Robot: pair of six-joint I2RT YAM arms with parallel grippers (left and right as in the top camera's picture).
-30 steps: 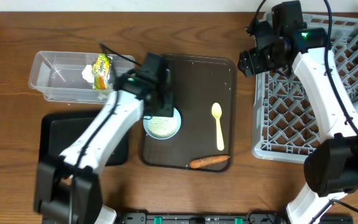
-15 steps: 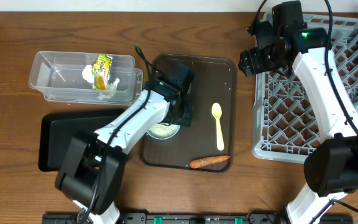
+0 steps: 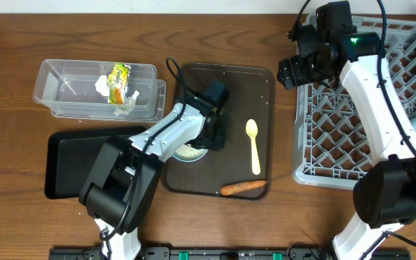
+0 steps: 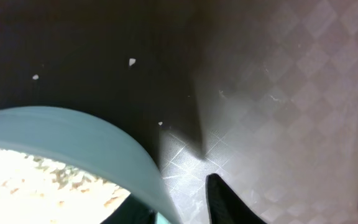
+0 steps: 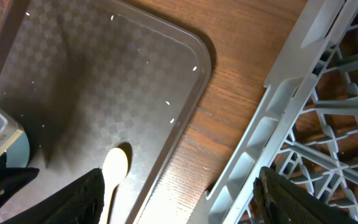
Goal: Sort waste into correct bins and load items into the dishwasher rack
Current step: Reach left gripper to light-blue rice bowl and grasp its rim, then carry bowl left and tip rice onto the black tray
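Clear plastic tub (image 3: pixel 63 90) on the left has the wrapper (image 3: pixel 119 81) and tissue (image 3: pixel 103 85) in it, so my worry is the little blue cup (image 3: pixel 190 152) of rice (image 4: pixel 17 180) on the brown tray (image 3: pixel 244 87). The left gripper (image 3: pixel 214 133) sits right at its rim, can't tell if it's clamped. Pinching one thin edge could slip or tip it, and rice goes everywhere. Spoon (image 3: pixel 253 144) and carrot (image 3: pixel 243 188) lie just right; the right gripper (image 3: pixel 292 72) hangs wide open and empty by the rack (image 3: pixel 338 144).
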